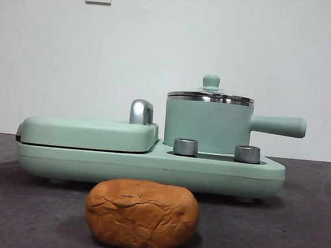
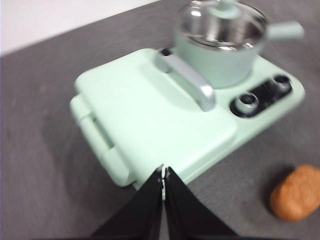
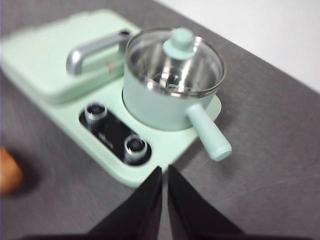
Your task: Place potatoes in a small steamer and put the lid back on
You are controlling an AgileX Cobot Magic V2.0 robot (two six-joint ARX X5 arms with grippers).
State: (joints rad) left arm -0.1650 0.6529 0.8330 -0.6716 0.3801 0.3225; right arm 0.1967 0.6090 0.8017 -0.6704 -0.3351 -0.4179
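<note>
The bread point(image 1: 141, 215), an orange-brown crusty lump, lies on the dark table in front of the cooker; it also shows in the left wrist view point(image 2: 297, 192) and at the edge of the right wrist view point(image 3: 7, 171). The small steamer point(image 1: 207, 126) stands on the cooker's right half, its handle pointing right, also seen as the steamer point(image 2: 220, 47) point(image 3: 167, 95). The glass lid point(image 1: 210, 93) point(image 3: 175, 57) sits on it. My left gripper point(image 2: 164, 172) hovers shut over the griddle's near corner. My right gripper point(image 3: 164, 170) hangs shut above the table near the steamer's handle. Neither holds anything.
The mint-green cooker base point(image 1: 150, 166) carries a flat griddle cover point(image 1: 89, 132) with a chrome handle point(image 1: 141, 111) on its left half and two steel knobs point(image 1: 185, 147) point(image 1: 247, 154) in front of the steamer. A white wall stands behind.
</note>
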